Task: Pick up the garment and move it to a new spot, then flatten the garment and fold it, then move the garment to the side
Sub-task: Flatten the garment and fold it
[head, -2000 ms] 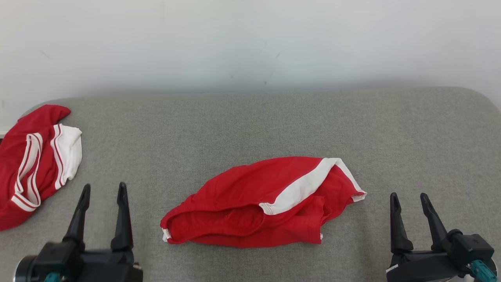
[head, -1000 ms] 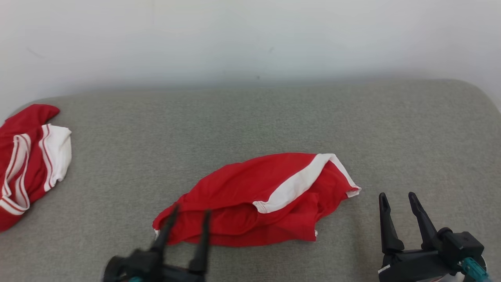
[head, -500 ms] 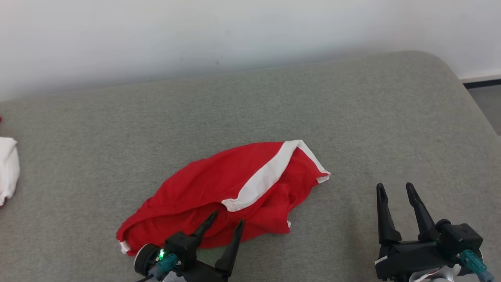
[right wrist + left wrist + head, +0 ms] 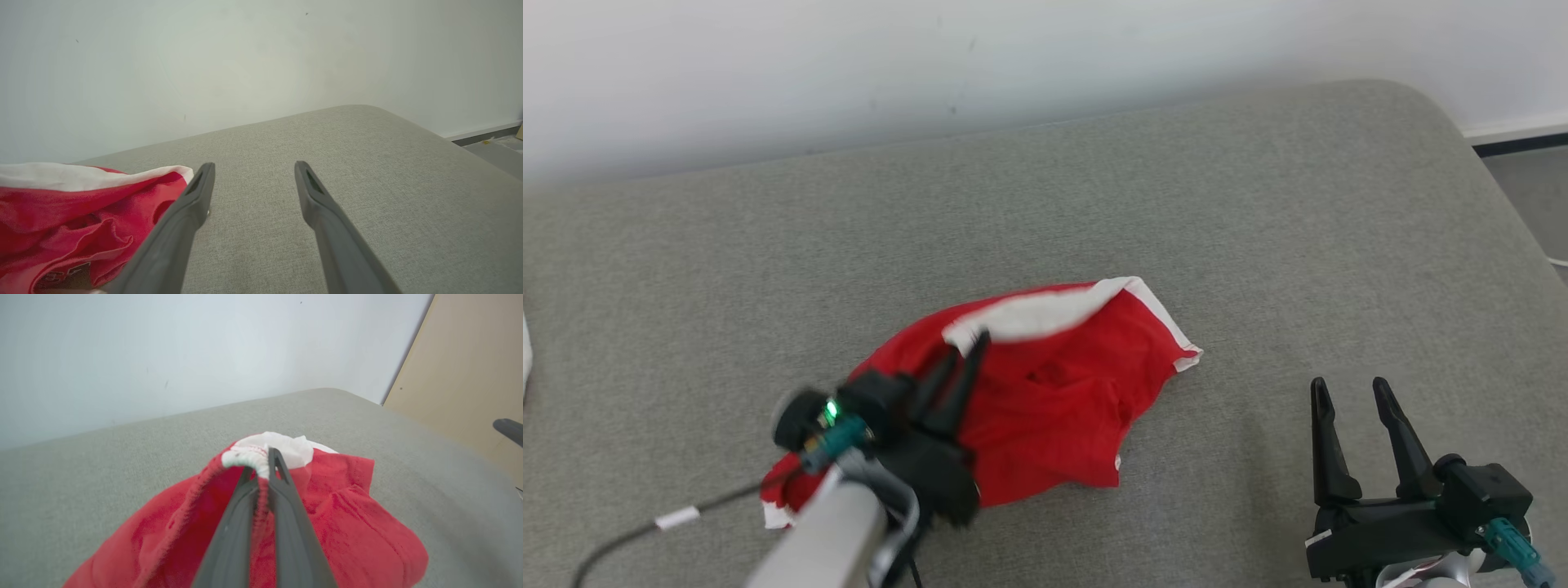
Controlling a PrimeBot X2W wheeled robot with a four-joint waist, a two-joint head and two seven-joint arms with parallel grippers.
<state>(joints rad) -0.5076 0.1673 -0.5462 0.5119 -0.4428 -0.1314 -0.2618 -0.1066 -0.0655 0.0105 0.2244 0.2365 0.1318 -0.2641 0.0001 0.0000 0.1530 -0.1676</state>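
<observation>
The garment [image 4: 1062, 408] is red with a white band and lies crumpled on the grey cushion, a little left of the middle of the head view. My left gripper [image 4: 968, 351] is shut on its white-edged hem and holds that edge lifted off the cushion. In the left wrist view the hem [image 4: 249, 459] is pinched between the closed fingers [image 4: 286, 506]. My right gripper [image 4: 1343, 392] stands open at the lower right, apart from the cloth. In the right wrist view the garment [image 4: 81, 204] lies left of the spread fingers [image 4: 192, 204].
The grey cushion [image 4: 1258, 229] has a rounded far right corner, with floor [image 4: 1531, 180] beyond it. A pale wall [image 4: 931, 65] runs behind. A scrap of white cloth [image 4: 525, 359] shows at the left edge. A beige panel [image 4: 470, 375] stands to the right in the left wrist view.
My left gripper reached in from the lower left, closed on the garment's hem and lifted it, folding the white band upward. The camera turned right, shifting the scene left. The right gripper stayed open.
</observation>
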